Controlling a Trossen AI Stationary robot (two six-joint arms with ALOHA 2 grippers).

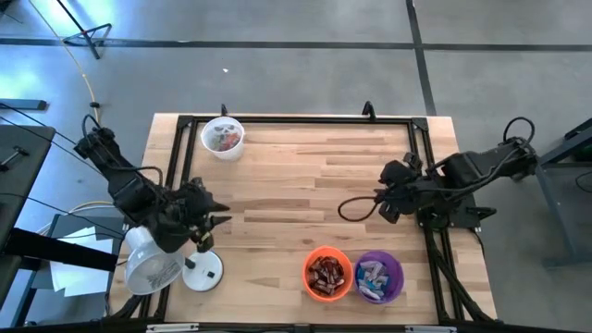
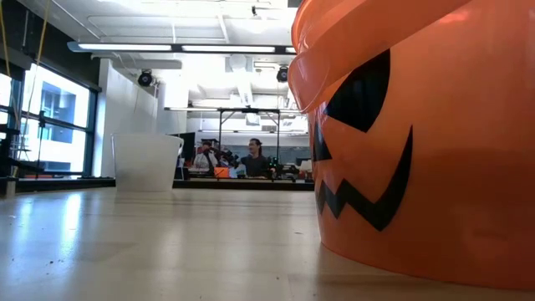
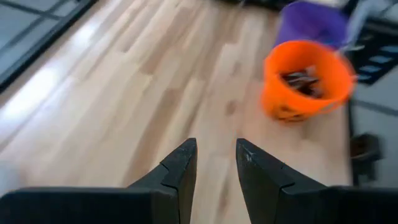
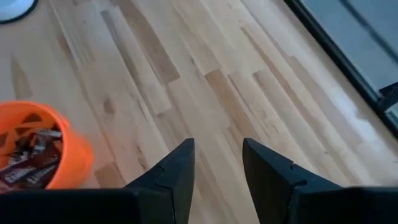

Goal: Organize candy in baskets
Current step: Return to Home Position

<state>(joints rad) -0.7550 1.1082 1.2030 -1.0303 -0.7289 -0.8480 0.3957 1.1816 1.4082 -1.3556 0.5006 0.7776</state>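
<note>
The worktop [image 1: 305, 176] is pale wood planking, smooth with a soft sheen. The orange basket [image 2: 418, 142] is glossy plastic; the left claw [image 3: 216, 149] looks matt black.

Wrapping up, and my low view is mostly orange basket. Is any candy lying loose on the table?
Observer: None shows on the table in the high view. The candy I can see sits inside the orange basket, the purple basket and the white basket.
Operator: Is either end effector carrying anything?
Observer: No. The wrist views show the left end effector and the right end effector both open and empty over bare wood.
</note>
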